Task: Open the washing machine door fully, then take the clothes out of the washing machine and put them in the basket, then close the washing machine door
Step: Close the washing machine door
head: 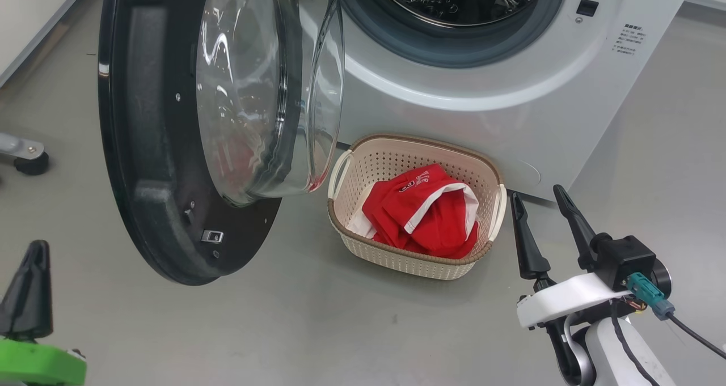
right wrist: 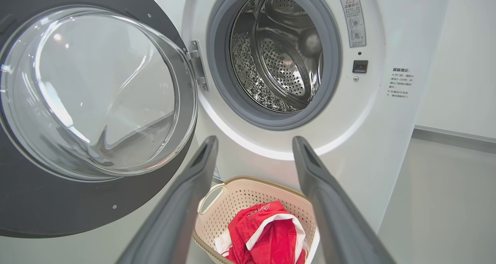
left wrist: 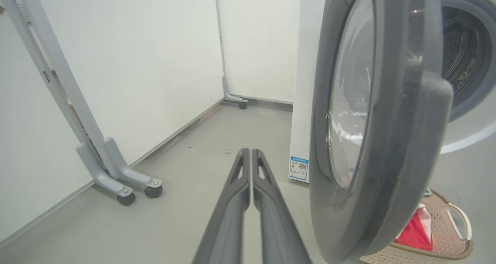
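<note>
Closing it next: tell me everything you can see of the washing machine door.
The washing machine door is round: wide black rim, dark matte inner face, bulging clear glass bowl. It stands swung open, upright, hung by a metal hinge on the washing machine. A small latch sits on the far edge. Nothing else is seen touching it.

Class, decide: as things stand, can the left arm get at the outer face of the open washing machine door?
Probably yes: the left gripper, shut, sits beside the washing machine door with nothing between.

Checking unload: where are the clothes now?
The clothes lie in the basket on the floor, head view centre, before the washing machine and right of its open door.
</note>
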### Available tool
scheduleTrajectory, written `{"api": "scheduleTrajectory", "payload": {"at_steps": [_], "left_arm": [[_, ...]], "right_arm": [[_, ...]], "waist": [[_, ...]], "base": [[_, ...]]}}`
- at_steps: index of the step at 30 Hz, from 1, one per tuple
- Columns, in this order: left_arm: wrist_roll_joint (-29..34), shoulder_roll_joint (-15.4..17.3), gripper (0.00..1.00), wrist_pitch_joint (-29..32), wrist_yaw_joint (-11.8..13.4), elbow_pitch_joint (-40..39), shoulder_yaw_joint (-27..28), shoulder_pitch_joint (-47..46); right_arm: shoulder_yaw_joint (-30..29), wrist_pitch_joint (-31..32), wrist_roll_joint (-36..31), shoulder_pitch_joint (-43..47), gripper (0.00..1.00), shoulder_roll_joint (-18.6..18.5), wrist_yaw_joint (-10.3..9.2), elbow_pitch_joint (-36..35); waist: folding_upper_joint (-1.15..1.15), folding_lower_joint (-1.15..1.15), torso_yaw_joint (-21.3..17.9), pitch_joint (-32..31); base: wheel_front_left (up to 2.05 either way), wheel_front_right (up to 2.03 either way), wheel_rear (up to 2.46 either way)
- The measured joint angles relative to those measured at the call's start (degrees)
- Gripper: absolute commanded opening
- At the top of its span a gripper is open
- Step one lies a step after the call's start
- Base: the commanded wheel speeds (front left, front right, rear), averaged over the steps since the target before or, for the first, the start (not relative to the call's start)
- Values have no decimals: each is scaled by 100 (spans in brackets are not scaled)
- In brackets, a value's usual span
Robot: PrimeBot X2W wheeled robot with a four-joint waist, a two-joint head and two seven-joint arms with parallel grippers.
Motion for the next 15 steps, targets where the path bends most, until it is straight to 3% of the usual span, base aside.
{"api": "scheduleTrajectory", "payload": {"at_steps": [1, 2, 15], "left_arm": [[51, 1, 48, -52, 0, 30, -21, 17], [80, 2, 100, -108, 0, 55, -36, 35], [101, 19, 100, -232, 0, 336, -214, 64]], "right_arm": [[0, 0, 0, 4, 100, 0, 0, 0], [0, 0, 0, 9, 100, 0, 0, 0], [10, 0, 0, 35, 100, 7, 2, 0]], "waist": [[0, 0, -2, -3], [0, 0, -3, -5], [0, 0, -6, -51]], "base": [[0, 0, 0], [0, 0, 0], [0, 0, 0]]}}
